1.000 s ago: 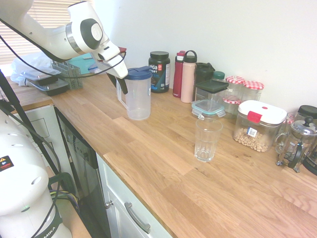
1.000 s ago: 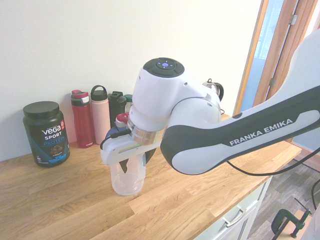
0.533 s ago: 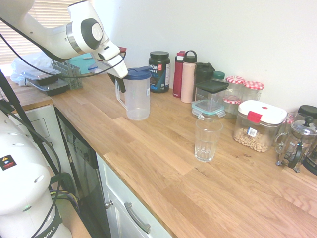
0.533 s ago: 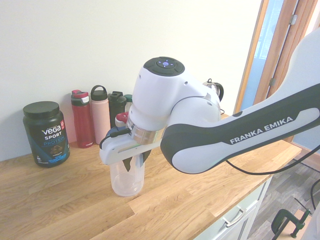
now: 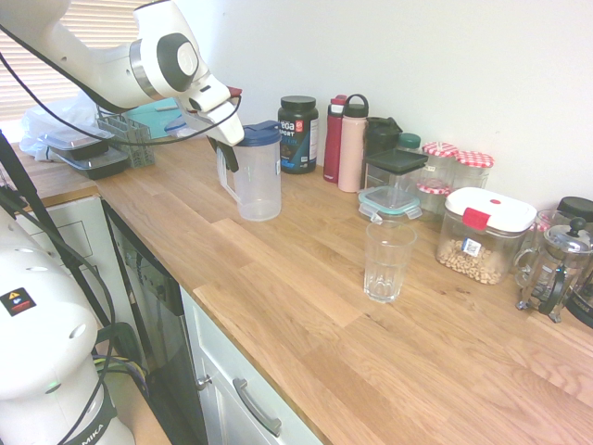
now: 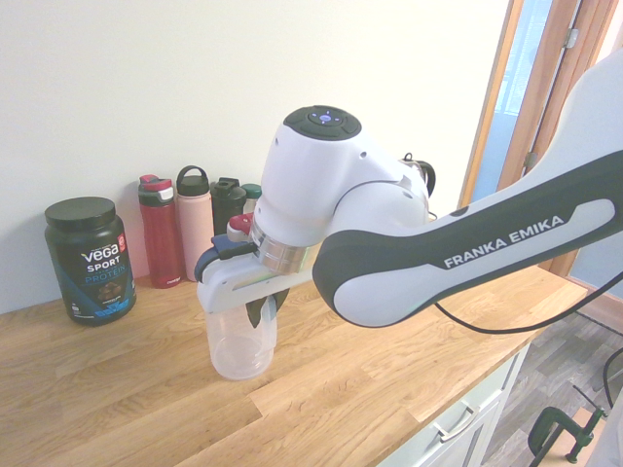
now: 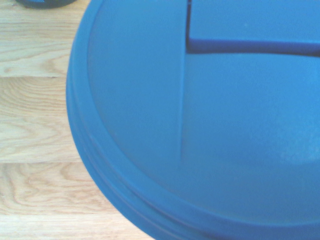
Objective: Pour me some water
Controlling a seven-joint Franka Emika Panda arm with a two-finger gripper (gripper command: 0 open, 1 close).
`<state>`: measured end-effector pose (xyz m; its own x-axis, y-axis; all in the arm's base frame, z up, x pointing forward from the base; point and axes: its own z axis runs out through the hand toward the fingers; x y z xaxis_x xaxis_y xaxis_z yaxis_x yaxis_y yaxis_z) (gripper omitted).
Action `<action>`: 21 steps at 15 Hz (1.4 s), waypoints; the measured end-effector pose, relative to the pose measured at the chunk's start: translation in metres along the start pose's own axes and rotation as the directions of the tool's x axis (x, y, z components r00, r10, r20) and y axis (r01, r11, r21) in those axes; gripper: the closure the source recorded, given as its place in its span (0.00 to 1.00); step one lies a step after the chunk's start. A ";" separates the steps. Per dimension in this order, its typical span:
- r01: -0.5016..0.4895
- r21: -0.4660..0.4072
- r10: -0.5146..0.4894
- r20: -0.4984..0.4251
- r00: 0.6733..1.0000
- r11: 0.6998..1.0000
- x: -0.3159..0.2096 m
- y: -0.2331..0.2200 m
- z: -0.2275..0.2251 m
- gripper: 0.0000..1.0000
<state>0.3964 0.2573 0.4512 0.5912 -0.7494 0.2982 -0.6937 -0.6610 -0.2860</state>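
First exterior view: gripper (image 5: 225,148) clamped on the handle of the blue-lidded pitcher (image 5: 257,176), upper left; glass (image 5: 387,260) centre-right; not yet lifted. Second: same grip, centre. Wrist: blue lid (image 7: 210,120) fills frame.

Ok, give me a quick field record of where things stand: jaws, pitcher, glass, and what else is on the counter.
gripper: at the pitcher's handle, jaws shut on it
pitcher: clear, blue lid on, upright on the wooden counter; water level cannot be told
pitcher lid: fills the wrist view, closed
glass: upright, looks empty, standing apart from the pitcher, nearer the counter's front edge
behind pitcher: black protein tub, red bottle, pink bottle
pouring: not yet begun
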 end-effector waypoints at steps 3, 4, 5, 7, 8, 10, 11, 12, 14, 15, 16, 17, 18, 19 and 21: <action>0.035 0.027 -0.036 0.037 0.999 0.999 0.015 0.007 -0.039 1.00; 0.061 0.022 -0.063 0.053 0.997 0.998 0.022 0.016 -0.058 1.00; 0.088 0.014 -0.088 0.069 0.994 0.996 0.032 0.028 -0.076 1.00; 0.155 0.021 -0.156 0.119 0.980 0.988 0.059 0.058 -0.100 1.00; 0.200 0.034 -0.203 0.157 0.967 0.979 0.073 0.076 -0.104 1.00; 0.314 0.049 -0.317 0.235 0.919 0.948 0.099 0.117 -0.110 1.00; 0.370 0.050 -0.370 0.250 0.895 0.928 0.113 0.139 -0.117 1.00; 0.415 0.047 -0.413 0.243 0.878 0.909 0.126 0.160 -0.127 1.00; 0.486 0.024 -0.480 0.205 0.853 0.874 0.151 0.201 -0.140 1.00; 0.519 0.022 -0.512 0.199 0.835 0.855 0.160 0.218 -0.142 1.00; 0.553 0.029 -0.547 0.199 0.813 0.832 0.169 0.234 -0.140 1.00; 0.586 0.040 -0.580 0.208 0.787 0.810 0.177 0.251 -0.135 1.00; 0.609 0.045 -0.602 0.220 0.767 0.792 0.186 0.266 -0.131 1.00; 0.622 0.048 -0.615 0.227 0.755 0.781 0.198 0.283 -0.128 1.00; 0.649 0.052 -0.640 0.240 0.729 0.759 0.222 0.321 -0.122 1.00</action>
<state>0.2547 -0.1167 0.5365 0.9744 -0.1324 0.1818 -0.1213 -0.9901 -0.0711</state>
